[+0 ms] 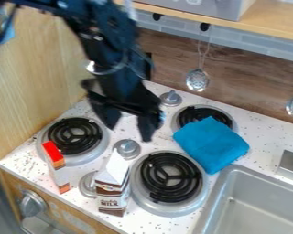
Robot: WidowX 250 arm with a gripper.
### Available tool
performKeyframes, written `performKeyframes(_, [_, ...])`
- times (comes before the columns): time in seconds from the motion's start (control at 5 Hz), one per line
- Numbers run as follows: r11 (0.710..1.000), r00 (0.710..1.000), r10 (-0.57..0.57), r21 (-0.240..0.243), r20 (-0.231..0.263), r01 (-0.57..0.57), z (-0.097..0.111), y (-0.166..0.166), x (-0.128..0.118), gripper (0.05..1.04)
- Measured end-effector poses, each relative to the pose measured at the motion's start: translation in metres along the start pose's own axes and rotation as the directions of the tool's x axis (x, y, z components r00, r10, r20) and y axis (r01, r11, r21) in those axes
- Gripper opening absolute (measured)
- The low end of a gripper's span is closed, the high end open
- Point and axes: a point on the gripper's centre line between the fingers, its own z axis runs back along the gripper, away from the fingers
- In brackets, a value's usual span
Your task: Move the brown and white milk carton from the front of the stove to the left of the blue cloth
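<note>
Black arm [112, 32]; silvery screws [97, 38]; dark curved cable [11, 23]; broad black fingers [148, 128].

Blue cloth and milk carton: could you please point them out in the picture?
Blue cloth [211, 145]: camera view, middle of its upper surface.
Milk carton [112, 193]: camera view, printed front side.

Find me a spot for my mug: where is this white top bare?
The widest bare patch of speckled countertop lies between blue cloth, wood backsplash and sink. It is crowded left of that cloth: burners, knobs, milk carton and red-topped carton, with the gripper overhead.
</note>
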Motion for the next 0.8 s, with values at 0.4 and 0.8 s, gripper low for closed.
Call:
performKeyframes(0.4, [1.000, 1.000, 0.018, 0.008, 0.004, -0.018, -0.006, 0.032, -0.020, 1.001])
performKeyframes(0.8, [0.999, 0.991, 0.010, 0.052, -0.134, -0.003, -0.068, 0.040, -0.032, 1.001])
